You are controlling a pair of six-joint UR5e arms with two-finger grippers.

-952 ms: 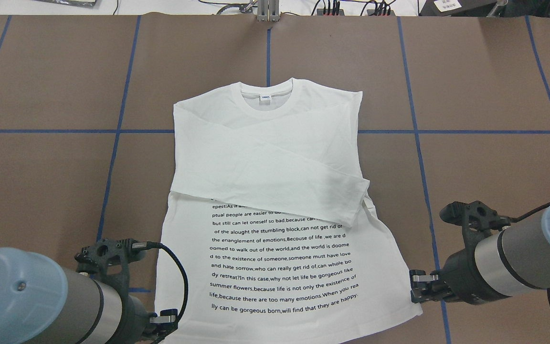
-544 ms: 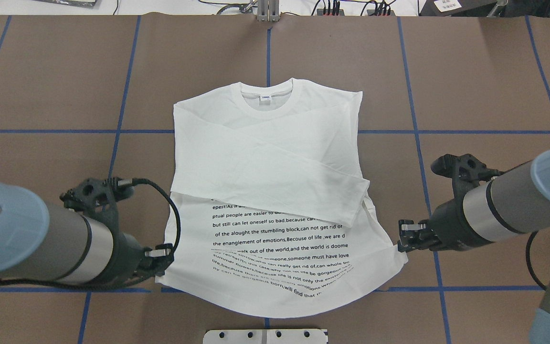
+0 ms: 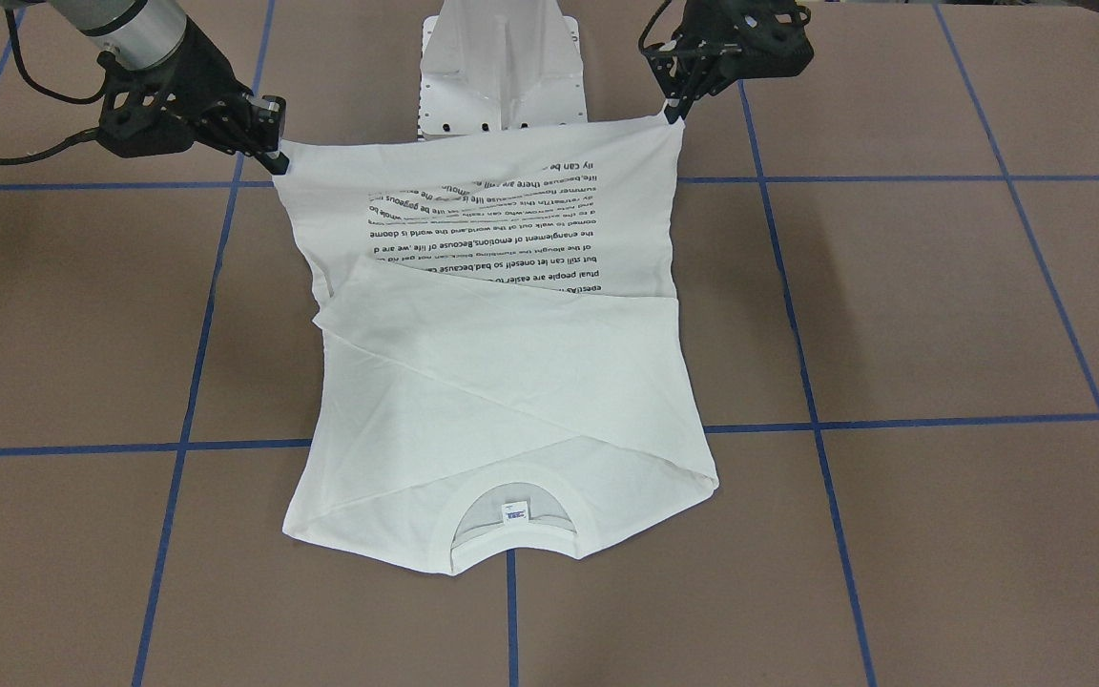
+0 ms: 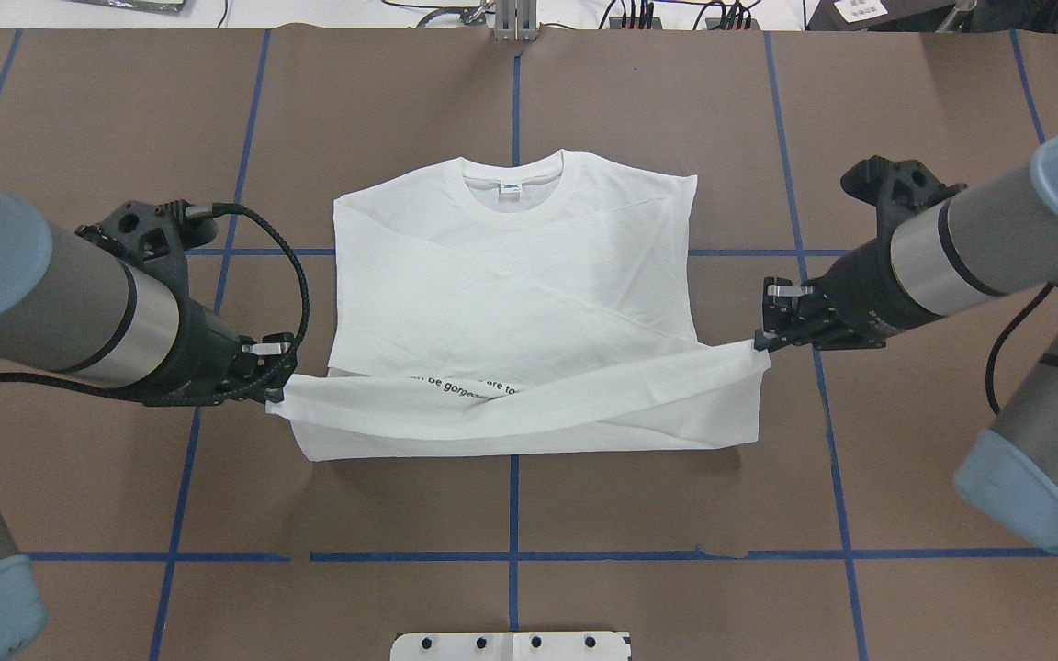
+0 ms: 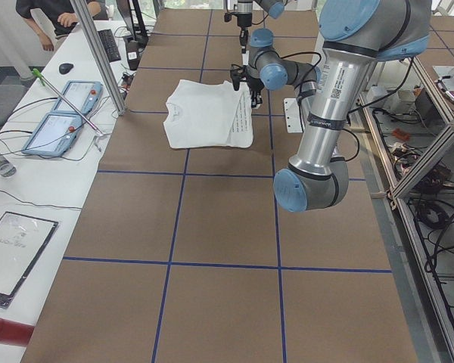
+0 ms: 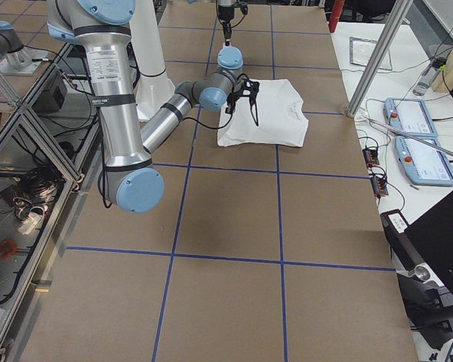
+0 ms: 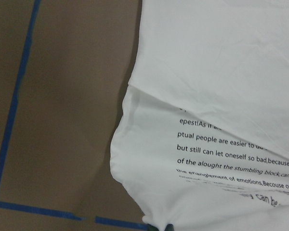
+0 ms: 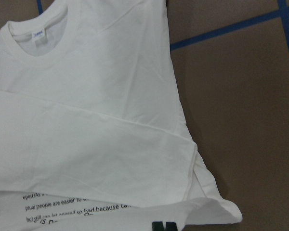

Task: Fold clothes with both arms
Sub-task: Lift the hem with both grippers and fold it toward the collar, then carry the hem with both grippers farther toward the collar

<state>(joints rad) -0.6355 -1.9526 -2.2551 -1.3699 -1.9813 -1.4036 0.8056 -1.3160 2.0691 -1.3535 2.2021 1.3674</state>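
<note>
Brown table, gridded with blue tape lines. White shirt lies at the centre, collar away from the robot, sleeves crossed over the chest. Left gripper and right gripper are each pinched closed on a hem corner, the hem stretched between them above the shirt's body. White pedestal base stands at the robot's edge. Side bench carries two tablets and cables.

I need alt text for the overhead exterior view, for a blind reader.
The left gripper and right gripper each pinch a hem corner of the white long-sleeved fabric shirt, holding its hem raised above the brown table.
</note>
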